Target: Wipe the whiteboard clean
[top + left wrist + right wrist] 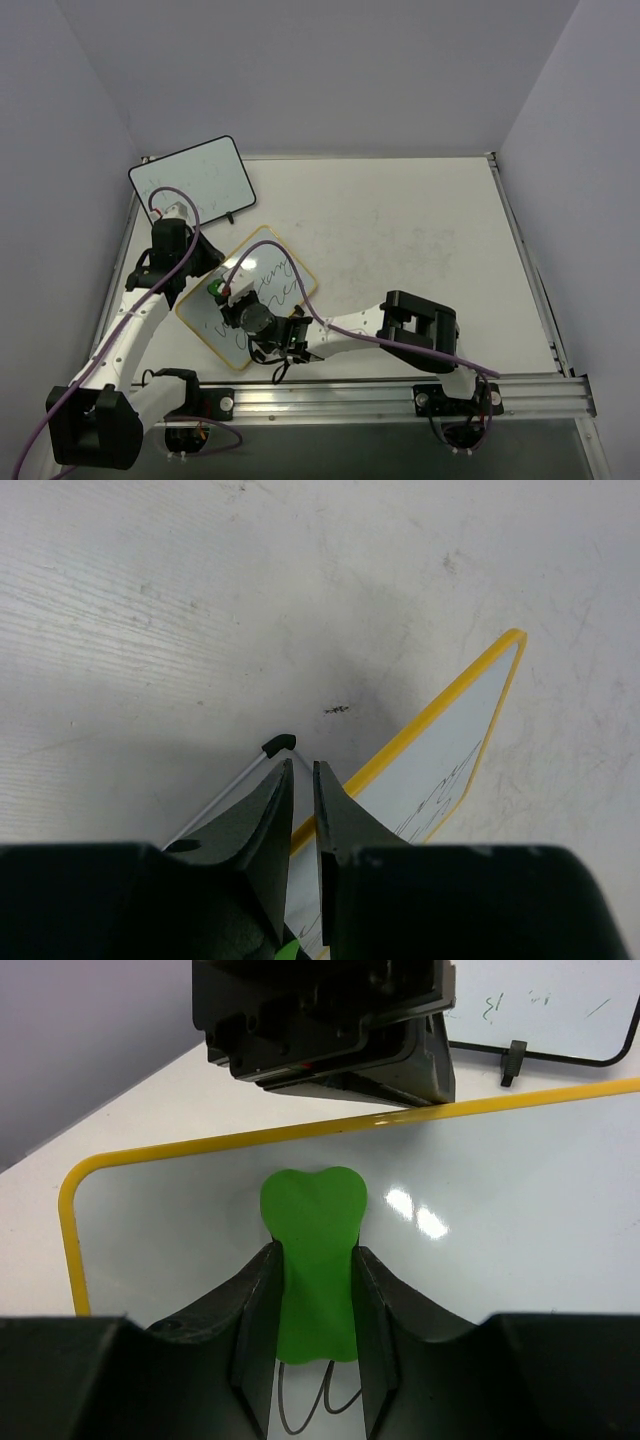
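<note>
Whiteboard (280, 275) under eraser (312, 1260) in right jaws

The white counter (400, 240) is showing grey scuffs across its middle. The yellow-rimmed whiteboard (283, 283) is held up at a tilt in the left jaws and skewed near the front left, handwriting facing up. The black-rimmed whiteboard (200, 180) is sitting at the far left corner, just apart from it.

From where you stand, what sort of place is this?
Probably a robot test bench in a lab: a white table boxed in by plain walls, a left arm and a right arm bolted to a metal rail, and the right tool holding a green eraser on a yellow-rimmed whiteboard.
</note>
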